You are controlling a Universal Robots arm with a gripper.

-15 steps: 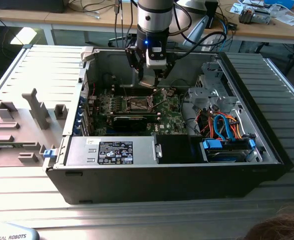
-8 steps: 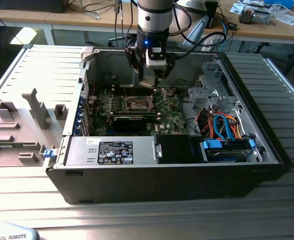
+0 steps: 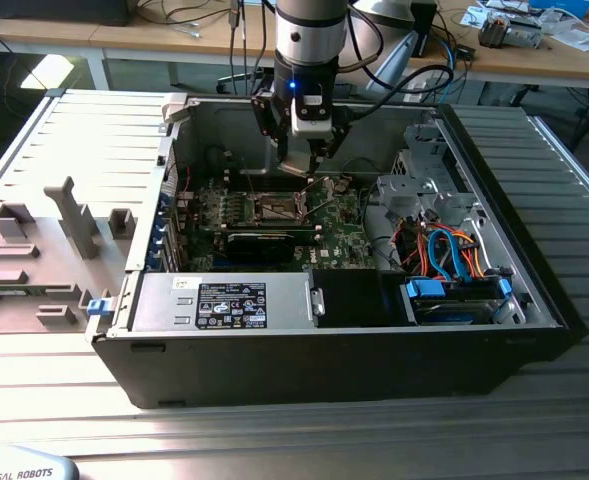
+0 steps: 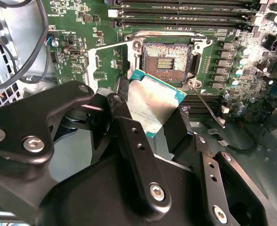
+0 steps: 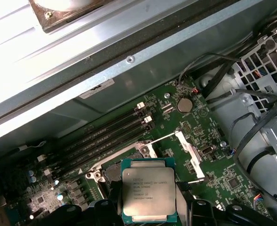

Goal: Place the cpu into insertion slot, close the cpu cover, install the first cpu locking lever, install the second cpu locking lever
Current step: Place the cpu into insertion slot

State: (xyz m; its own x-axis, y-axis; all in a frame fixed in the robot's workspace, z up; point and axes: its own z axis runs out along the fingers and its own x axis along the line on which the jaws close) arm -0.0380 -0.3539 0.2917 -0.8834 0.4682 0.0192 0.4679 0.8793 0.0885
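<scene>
Item: cpu (image 4: 150, 106), clamped by its edges in my jaws, poised just short of the open insertion slot (image 4: 165, 60), slightly askew.

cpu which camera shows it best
The first wrist view: the cpu faces the camera, whole metal top visible. The second wrist view shows it slanted, with glare. The exterior view has it too small to tell.

The gripper (image 3: 311, 172) hangs inside the open computer case (image 3: 324, 370), over the green motherboard (image 3: 342, 230) and near the insertion slot (image 3: 279, 208). Grey fixtures (image 3: 74, 215) stand at the exterior view's left.
</scene>
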